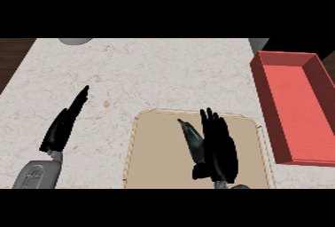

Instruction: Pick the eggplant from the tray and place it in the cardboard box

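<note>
Nearest, at the lower left, a grey forearm (36, 174) and beyond it the left hand (59, 131): open, fingers straight and close together, pointing away and slightly rightward, over the bare marbled counter (150, 75), well left of the tray. At the lower middle, the right hand (219, 153): likewise open, fingers straight and pointing away, spread only narrowly, thumb jutting leftward at the near end, curled round nothing. Beneath it, the beige tray (160, 153), with rounded corners and a pale raised rim, flat on the counter. On the tray, just left of the right hand's fingers and lined up with them, the eggplant (192, 141): dark, slender, lying lengthwise, narrow tip pointing away, right side hard up against the fingers, actual contact impossible to confirm. Farther out to the right, apart from the tray, the open red box (267, 102), long and shallow, running away along the counter's right side. Farthest, at the counter's far left edge, a grey rounded object (76, 41), cut off by the view.
</note>
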`<state>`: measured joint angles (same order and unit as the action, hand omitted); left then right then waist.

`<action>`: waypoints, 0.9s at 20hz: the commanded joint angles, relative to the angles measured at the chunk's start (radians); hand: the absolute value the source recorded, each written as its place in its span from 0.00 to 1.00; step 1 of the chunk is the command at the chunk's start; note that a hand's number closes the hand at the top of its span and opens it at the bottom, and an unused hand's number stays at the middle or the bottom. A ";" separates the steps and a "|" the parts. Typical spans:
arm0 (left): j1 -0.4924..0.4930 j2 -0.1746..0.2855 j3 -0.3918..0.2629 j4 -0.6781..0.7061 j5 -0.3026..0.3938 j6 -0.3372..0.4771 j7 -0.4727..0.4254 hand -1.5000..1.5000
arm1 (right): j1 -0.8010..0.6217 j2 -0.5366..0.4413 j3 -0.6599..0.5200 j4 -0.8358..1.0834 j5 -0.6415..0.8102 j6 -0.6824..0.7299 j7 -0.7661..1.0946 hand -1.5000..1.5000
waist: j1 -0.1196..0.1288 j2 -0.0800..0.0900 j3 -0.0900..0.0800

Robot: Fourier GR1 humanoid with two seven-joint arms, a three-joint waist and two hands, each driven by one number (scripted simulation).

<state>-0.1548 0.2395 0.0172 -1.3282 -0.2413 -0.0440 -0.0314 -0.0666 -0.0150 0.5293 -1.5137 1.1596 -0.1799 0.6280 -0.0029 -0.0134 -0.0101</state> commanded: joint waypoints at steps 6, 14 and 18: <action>0.051 -0.004 0.015 0.023 -0.010 -0.005 -0.090 0.50 | -0.059 0.014 -0.001 0.172 -0.064 -0.069 -0.037 1.00 | 0.006 0.014 0.010; 0.039 0.000 0.010 -0.071 0.005 -0.046 0.015 0.50 | -0.109 -0.026 0.026 0.208 0.186 -0.187 -0.035 1.00 | 0.008 0.012 0.011; 0.076 -0.048 -0.009 -0.046 -0.024 -0.004 -0.013 0.50 | -0.100 0.014 0.034 0.201 0.232 -0.244 0.017 1.00 | 0.006 0.013 0.010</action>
<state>-0.1263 0.2143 0.0213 -1.3439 -0.2621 -0.0514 -0.0455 -0.1725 -0.0185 0.5642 -1.3644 1.3166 -0.3289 0.6327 -0.0019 -0.0156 -0.0108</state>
